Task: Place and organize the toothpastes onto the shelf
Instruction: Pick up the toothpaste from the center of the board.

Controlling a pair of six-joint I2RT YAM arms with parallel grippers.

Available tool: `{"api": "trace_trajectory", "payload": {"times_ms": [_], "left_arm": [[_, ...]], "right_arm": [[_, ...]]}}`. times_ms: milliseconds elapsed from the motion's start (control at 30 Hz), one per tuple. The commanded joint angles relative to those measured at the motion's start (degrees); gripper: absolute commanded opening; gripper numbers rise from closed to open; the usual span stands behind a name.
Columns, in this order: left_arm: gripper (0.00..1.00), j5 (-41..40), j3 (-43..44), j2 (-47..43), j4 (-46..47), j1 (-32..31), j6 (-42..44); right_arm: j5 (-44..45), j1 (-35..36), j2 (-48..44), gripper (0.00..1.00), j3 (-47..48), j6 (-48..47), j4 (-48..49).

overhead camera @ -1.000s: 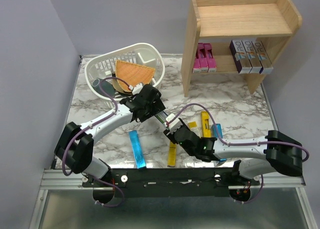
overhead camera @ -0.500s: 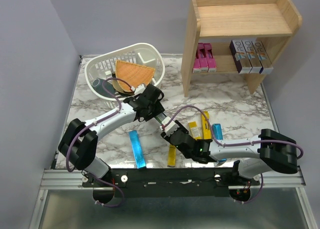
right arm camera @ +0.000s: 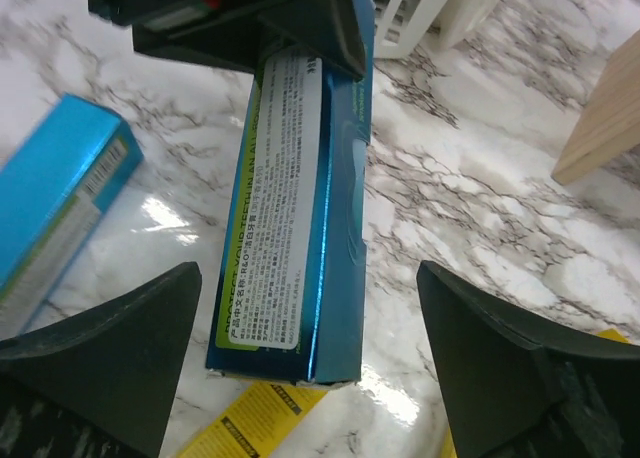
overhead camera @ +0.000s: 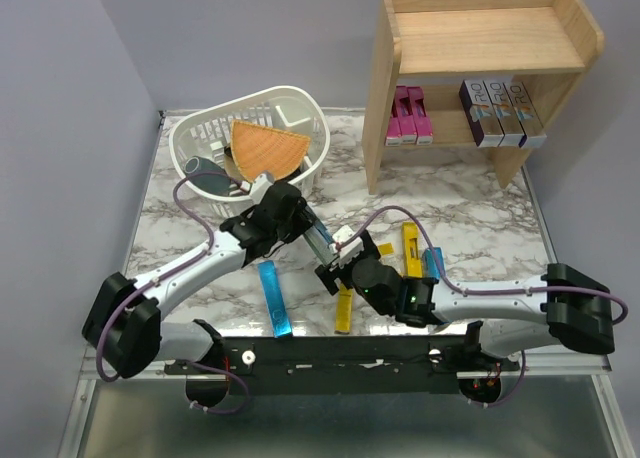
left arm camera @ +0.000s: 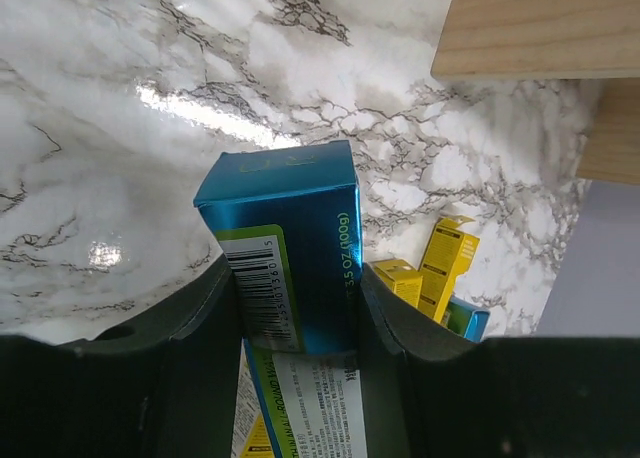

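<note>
Toothpaste [left arm camera: 285, 208] apparently gripped by left pincer [left arm camera: 295, 283].

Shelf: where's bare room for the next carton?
Top tier is bare. Lower tier has a gap between the pink cartons and the purple-silver cartons. Crowded: table front centre, around the loose yellow cartons.

The blue carton [left arm camera: 290, 228] is showing a barcode with small digits beside it, too fine to make out. It is also carrying a pale bracketed line running sideways, in which "3.5 OZ (100g)", seen turned on its side, is reading clearly. Its white panel of fine print is coming out illegible in the right wrist view. The purple-silver cartons [overhead camera: 500, 108] on the shelf [overhead camera: 480, 38] are displaying large letters "RO".
</note>
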Motion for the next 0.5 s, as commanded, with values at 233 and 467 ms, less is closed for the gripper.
{"api": "trace_trajectory", "payload": {"times_ms": [233, 467], "left_arm": [[0.27, -6.07, -15.96, -18.58, 26.45, 1.98, -1.99], [0.27, -6.78, -19.93, -23.95, 34.91, 2.07, -4.01]], "right_arm": [[-30.40, -15.59, -21.57, 1.00, -6.31, 17.99, 2.82], [-41.58, -20.54, -26.77, 1.00, -11.07, 23.46, 13.01]]}}
